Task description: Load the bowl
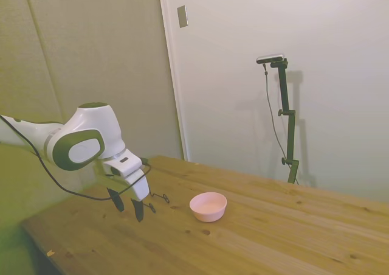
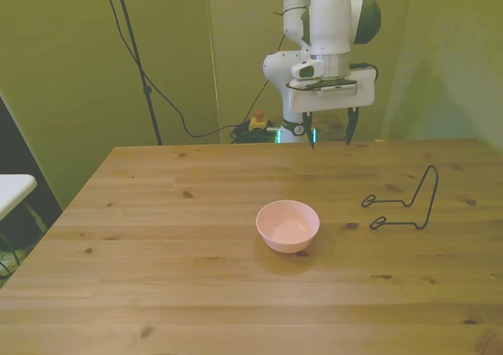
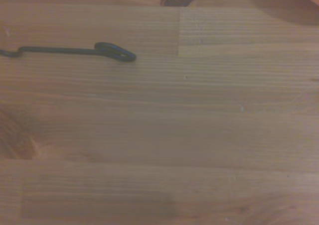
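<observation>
So the gripper (image 2: 330,137) is hanging above the far side of the wooden table (image 2: 157,237), fingers pointing straight down and spread apart, nothing between them. Not touching anything. In the front view, the pale pink bowl (image 2: 288,225) sits around the middle of the table, roughly 7 o'clock from the gripper and well apart from it. It's upright and looks empty. The thin black wire rack (image 2: 402,201) stands off at about 3 o'clock from the bowl, near but not touching. The wrist view catches one rack foot (image 3: 75,51) on bare wood.
</observation>
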Controlling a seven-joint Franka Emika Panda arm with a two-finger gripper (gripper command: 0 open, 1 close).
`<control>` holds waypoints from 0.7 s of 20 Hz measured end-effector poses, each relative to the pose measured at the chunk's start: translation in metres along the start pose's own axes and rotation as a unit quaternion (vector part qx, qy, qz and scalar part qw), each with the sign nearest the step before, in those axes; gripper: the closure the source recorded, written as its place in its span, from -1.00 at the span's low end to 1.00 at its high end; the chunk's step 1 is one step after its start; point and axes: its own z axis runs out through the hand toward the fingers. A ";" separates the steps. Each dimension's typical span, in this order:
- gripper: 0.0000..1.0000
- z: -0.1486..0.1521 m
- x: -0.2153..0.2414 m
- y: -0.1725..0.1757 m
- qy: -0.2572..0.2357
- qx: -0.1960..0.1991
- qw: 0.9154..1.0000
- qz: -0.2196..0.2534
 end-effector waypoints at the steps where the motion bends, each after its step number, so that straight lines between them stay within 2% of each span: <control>1: -1.00 0.000 0.000 0.000 -0.001 0.000 1.000 0.000; 3: -1.00 0.002 0.000 0.001 -0.002 -0.002 1.000 0.001; 7: -1.00 0.003 0.010 -0.004 0.030 0.005 0.999 0.009; 14: -1.00 -0.003 0.061 -0.035 0.069 0.010 0.997 0.032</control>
